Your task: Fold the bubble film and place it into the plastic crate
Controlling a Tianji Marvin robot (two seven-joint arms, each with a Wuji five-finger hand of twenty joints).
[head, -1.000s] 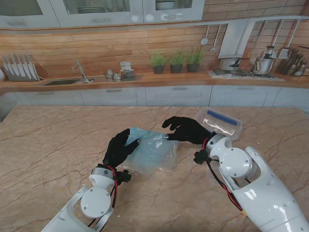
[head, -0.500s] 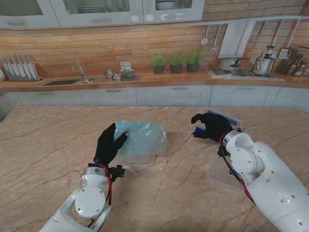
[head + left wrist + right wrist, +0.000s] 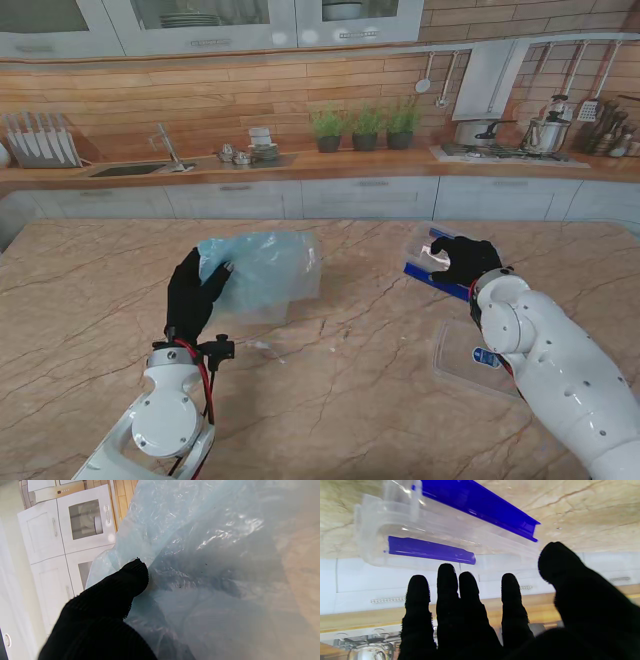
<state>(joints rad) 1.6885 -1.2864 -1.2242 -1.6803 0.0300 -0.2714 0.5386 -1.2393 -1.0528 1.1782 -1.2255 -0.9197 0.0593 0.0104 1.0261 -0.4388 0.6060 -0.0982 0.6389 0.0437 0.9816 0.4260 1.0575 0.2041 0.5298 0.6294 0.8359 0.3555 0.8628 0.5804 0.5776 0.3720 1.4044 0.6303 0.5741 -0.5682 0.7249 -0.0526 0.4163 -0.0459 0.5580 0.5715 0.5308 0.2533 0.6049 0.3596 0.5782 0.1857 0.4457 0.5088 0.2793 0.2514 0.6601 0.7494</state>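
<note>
Holding the bubble film (image 3: 262, 272) off the marble table (image 3: 330, 390), your left hand (image 3: 195, 292) has its fingers pinched on the film's left edge, and the sheet hangs loosely bunched, not tidily folded. Your right hand (image 3: 462, 260), fingers spread and gripping nothing, hovers at the clear plastic crate (image 3: 428, 258) with blue handles, well to the right of the film. You look to be between folding and placing; next, carry the film across and lower it into the crate, compressing the bundle first.

A clear flat lid (image 3: 470, 358) lies on the marble worktop (image 3: 90, 300). Farther off, three potted plants (image 3: 365, 128), a sink (image 3: 130, 169), a knife rack (image 3: 40, 140) and a stove pot (image 3: 480, 131) line the wall.
</note>
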